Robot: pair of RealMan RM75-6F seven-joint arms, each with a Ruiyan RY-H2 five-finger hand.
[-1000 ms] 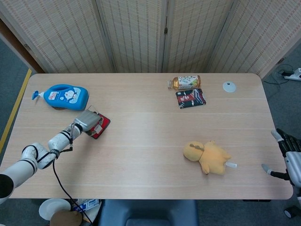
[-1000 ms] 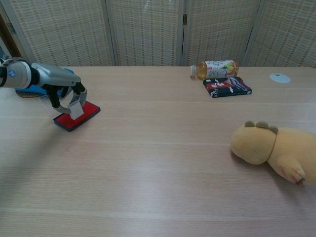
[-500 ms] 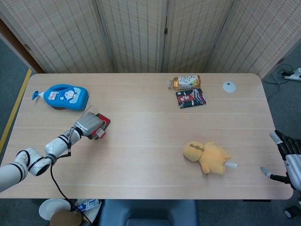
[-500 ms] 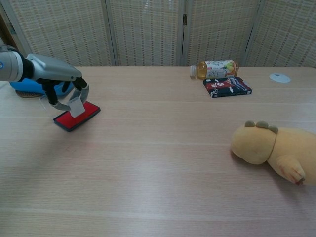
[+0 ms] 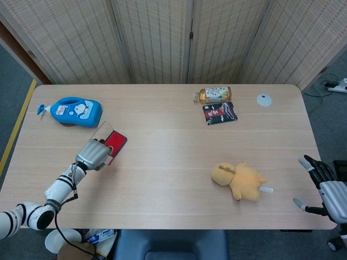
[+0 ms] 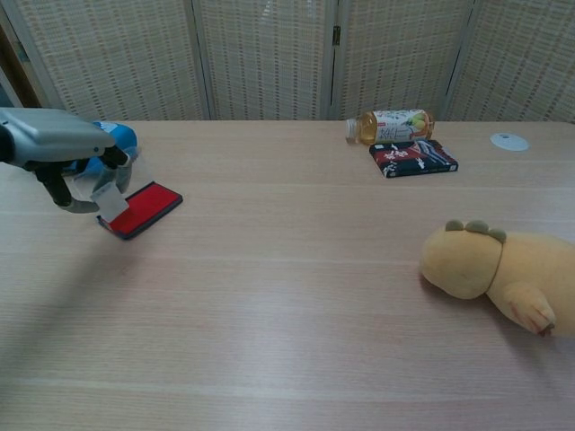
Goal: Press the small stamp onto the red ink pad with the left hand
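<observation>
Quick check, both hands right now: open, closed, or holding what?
Left hand: holds the small stamp, just off the near-left end of the red ink pad.
Right hand: open, holding nothing.

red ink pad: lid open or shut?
Open. The rectangular red ink pad shows its bare red surface, and a clear lid stands tilted up along its far edge in the head view.
</observation>
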